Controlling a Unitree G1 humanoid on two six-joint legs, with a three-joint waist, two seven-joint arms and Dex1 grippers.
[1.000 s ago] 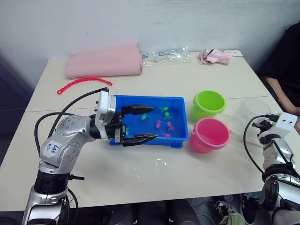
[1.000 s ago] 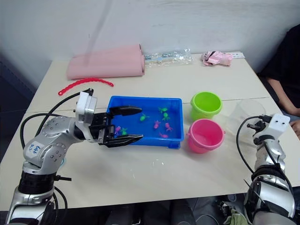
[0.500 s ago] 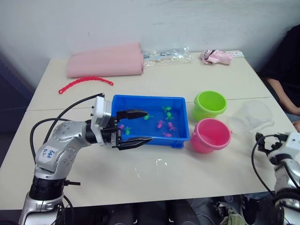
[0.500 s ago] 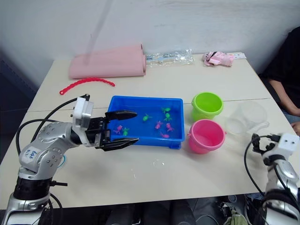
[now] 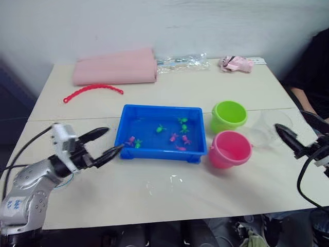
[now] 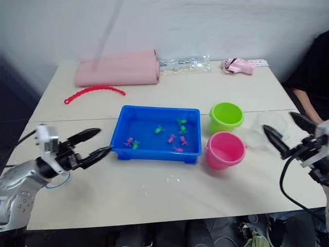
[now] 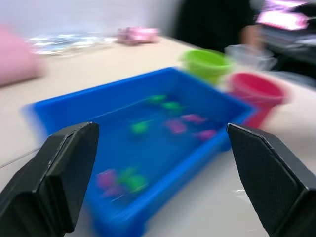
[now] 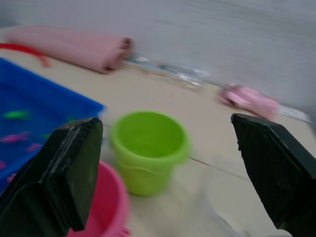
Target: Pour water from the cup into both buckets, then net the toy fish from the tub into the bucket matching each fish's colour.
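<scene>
Both arms have moved from where they were one second ago. The left gripper point(image 5: 102, 142), which then hung over the left end of the tub point(image 5: 125, 135), is now beside the tub's left rim, over the bare table point(image 5: 169, 195). Its two black fingers are spread wide and they hold nothing. The right gripper point(image 6: 290, 131) has also changed: its fingers now point toward the middle of the table from the right edge, wide apart, empty, with the cup point(image 5: 266, 129) just in front of them.

The cup is clear and it stands upright on the table, to the right of the two buckets. The green bucket point(image 5: 229, 115) stands near the tub's far right corner, and the pink bucket point(image 5: 230, 148) stands just in front of it, near the tub's near right corner. Inside the tub lie the toy fish point(image 5: 175, 137), green ones and pink ones, scattered in the water.

At the far side of the table are a red beaded strip point(image 5: 92, 90), a pink rolled cloth point(image 5: 115, 67), a clear plastic bag point(image 5: 182, 63) and a small pink packet point(image 5: 236, 63).
</scene>
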